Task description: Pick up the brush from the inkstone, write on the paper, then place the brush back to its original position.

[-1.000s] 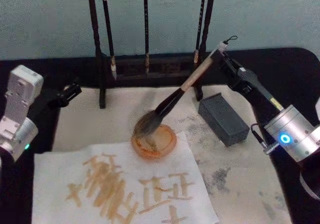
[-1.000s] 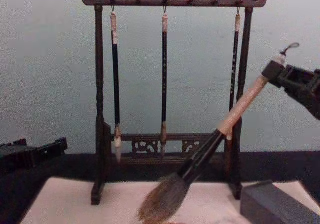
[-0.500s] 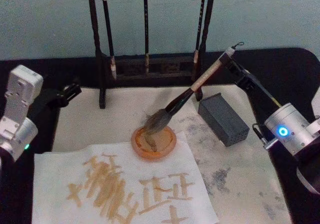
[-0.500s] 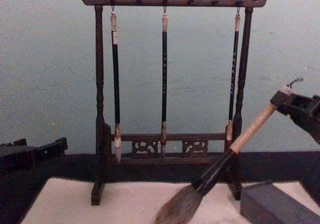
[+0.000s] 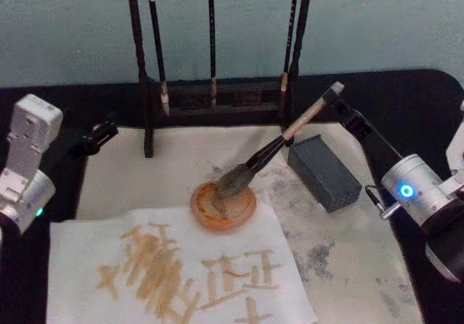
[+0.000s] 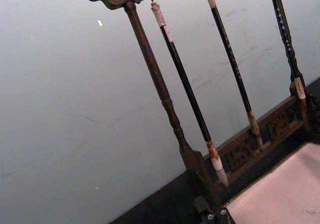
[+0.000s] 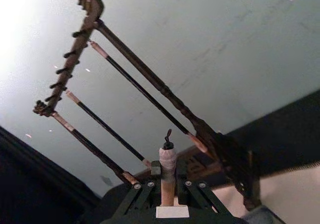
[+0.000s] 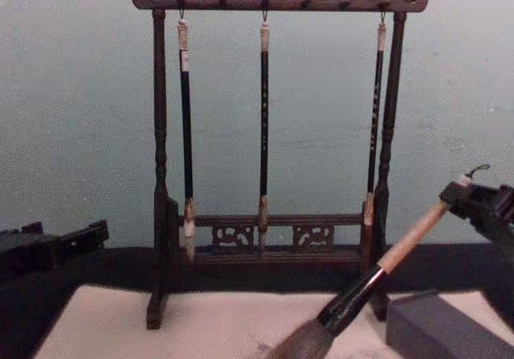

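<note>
Wooden rack (image 5: pixel 217 96) with three hanging thin brushes (image 8: pixel 263 126) blocks the back edge of the paper (image 5: pixel 348 266). Grey block (image 5: pixel 324 172) stands just right of the slanted brush (image 5: pixel 272 150), narrowing that side. Orange inkstone (image 5: pixel 223 206) sits centre; white written sheet (image 5: pixel 181 270) lies flat in front. Left claw (image 5: pixel 101 130) parked at the worktop's left edge; bare paper front right gives free passage.

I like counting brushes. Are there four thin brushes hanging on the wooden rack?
No. The chest view shows three thin brushes hanging from the rack, one at the left, one in the middle and one at the right.
</note>
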Available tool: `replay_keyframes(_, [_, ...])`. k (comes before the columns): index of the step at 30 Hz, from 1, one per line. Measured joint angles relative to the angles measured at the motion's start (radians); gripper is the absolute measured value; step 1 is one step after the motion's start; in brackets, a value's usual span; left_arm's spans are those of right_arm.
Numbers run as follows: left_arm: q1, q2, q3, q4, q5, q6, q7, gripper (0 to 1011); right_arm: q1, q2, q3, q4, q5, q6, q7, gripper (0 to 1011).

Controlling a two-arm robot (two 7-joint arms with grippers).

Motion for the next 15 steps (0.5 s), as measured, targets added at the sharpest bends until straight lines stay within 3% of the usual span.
replay_keyframes(15, [0.0,0.0,0.0,0.0,0.0,0.0,0.0,1002,0.017,-0.015,-0.011,0.068,0.047,0.022,-0.02,175])
